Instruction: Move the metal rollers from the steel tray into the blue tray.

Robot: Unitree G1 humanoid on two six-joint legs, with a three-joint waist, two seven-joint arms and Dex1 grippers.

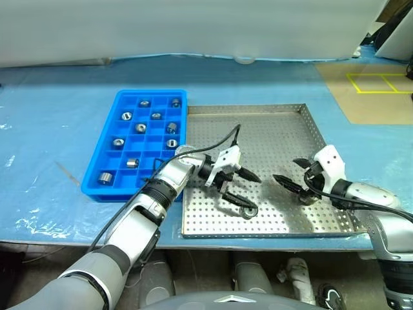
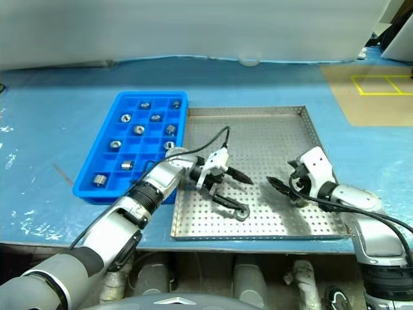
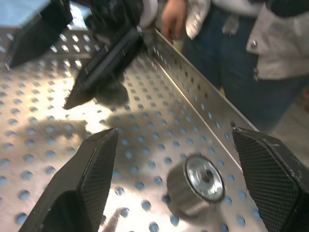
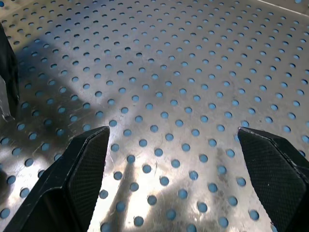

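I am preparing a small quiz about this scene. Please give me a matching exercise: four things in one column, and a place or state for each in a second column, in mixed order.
Things
1. left hand
2. right hand
3. blue tray
4. steel tray

Places or states
a. holds about ten metal rollers in its compartments
b. open, over the bare right part of the steel tray
c. open, around the last roller lying near the front rim
d. perforated floor, one roller left in it

Pairs: 1-c, 2-b, 3-a, 4-d
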